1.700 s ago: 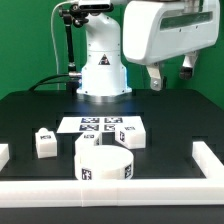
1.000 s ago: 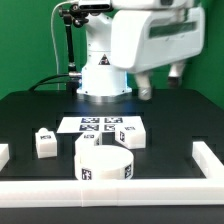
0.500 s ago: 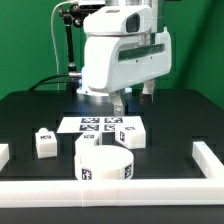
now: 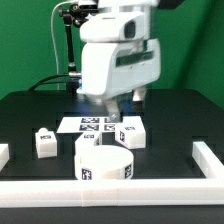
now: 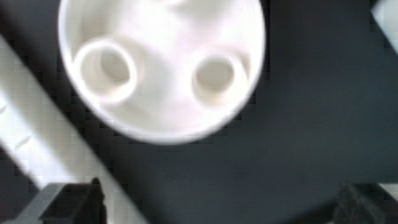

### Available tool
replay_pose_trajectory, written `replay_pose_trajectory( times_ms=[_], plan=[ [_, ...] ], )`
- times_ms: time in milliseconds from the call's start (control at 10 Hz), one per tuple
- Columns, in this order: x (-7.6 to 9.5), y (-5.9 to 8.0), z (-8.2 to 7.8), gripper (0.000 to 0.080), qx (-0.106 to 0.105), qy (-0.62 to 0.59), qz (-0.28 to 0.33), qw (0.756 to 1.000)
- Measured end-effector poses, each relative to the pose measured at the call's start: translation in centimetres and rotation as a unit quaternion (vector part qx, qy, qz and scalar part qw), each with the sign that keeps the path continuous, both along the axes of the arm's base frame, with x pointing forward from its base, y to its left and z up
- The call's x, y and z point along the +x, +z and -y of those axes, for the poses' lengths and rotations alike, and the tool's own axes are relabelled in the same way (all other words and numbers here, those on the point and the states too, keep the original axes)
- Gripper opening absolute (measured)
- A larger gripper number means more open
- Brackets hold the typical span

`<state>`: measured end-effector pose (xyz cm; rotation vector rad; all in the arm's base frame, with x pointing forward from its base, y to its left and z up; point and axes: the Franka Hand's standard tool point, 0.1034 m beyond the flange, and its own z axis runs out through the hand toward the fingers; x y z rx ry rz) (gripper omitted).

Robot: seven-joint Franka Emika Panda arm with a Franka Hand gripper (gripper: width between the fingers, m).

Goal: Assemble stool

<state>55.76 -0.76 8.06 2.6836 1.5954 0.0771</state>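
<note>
The stool's round white seat (image 4: 105, 163) lies on the black table near the front, with a tag on its side. Three white leg blocks stand behind it: one (image 4: 43, 141) toward the exterior view's left, one just behind the seat, the other (image 4: 130, 133) right of the marker board. My gripper (image 4: 124, 103) hangs open above the marker board, behind the seat, with nothing between its fingers. In the wrist view the seat (image 5: 160, 70) shows blurred, with two round holes in its face. Both dark fingertips (image 5: 68, 205) stand far apart, the left one over the white rail, the right one over bare black table.
The marker board (image 4: 92, 125) lies flat behind the seat. White border rails run along the front (image 4: 110, 196), the exterior view's right (image 4: 205, 155) and left (image 4: 3, 153). One rail (image 5: 27, 130) shows beside the seat in the wrist view. The robot base (image 4: 100, 75) stands at the back.
The arm has swung from the exterior view's upper right toward the left and downward, ending above the marker board. The jaws stayed open. The stool parts have not moved.
</note>
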Motion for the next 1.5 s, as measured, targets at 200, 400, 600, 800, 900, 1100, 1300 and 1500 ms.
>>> replay_pose_trajectory(
  times_ms=[200,400,600,800,900,1100,1300,1500],
  plan=[
    [-1.1,-2.1,1.1,0.0649,0.001,0.037,0.011,0.999],
    [-1.2,-3.1,1.6,0.0649,0.002,0.042,0.004,0.999],
    [-1.3,-3.1,1.6,0.0649,0.002,0.042,0.003,0.999],
    [-1.1,-4.1,1.3,0.0649,0.003,0.054,-0.002,0.999],
    [-0.9,-4.6,0.9,0.0649,0.005,0.058,-0.003,0.998],
    [-1.0,-5.3,0.6,0.0649,0.007,0.061,-0.007,0.998],
    [-1.3,-5.6,0.9,0.0649,0.007,0.059,-0.009,0.998],
    [-1.5,-5.9,1.1,0.0649,0.007,0.056,-0.012,0.998]
  ],
)
